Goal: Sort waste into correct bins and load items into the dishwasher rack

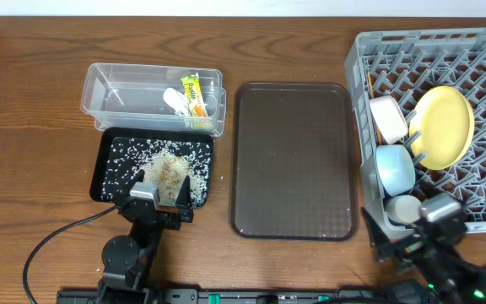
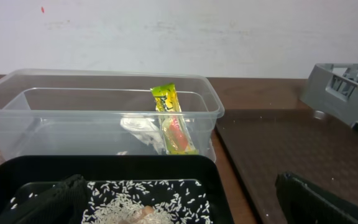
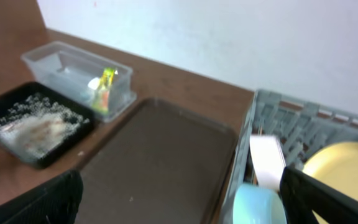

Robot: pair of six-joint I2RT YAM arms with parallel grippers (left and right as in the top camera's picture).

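The clear tub (image 1: 108, 95) holds the yellow-green-orange wrapper (image 1: 194, 95) and the white plastic scrap (image 1: 175, 100); both also show in the left wrist view, wrapper (image 2: 169, 118) and scrap (image 2: 140, 129). The black tray (image 1: 108, 173) holds rice grains (image 1: 133, 160) and a brownish lump (image 1: 169, 173). The grey rack (image 1: 479, 59) holds the yellow plate (image 1: 441, 127), white bowl (image 1: 388, 118), light-blue bowl (image 1: 395, 169) and white cup (image 1: 406, 209). My left gripper (image 1: 160, 203) is open and empty over the black tray's near edge (image 2: 179, 211). My right gripper (image 1: 412, 232) is open and empty at the rack's front left corner (image 3: 179, 205).
A flat dark-brown serving tray (image 1: 292, 160) lies between the bins and the rack, with nothing on it. A black cable (image 1: 53, 241) curls on the table at front left. A wall runs along the table's far edge.
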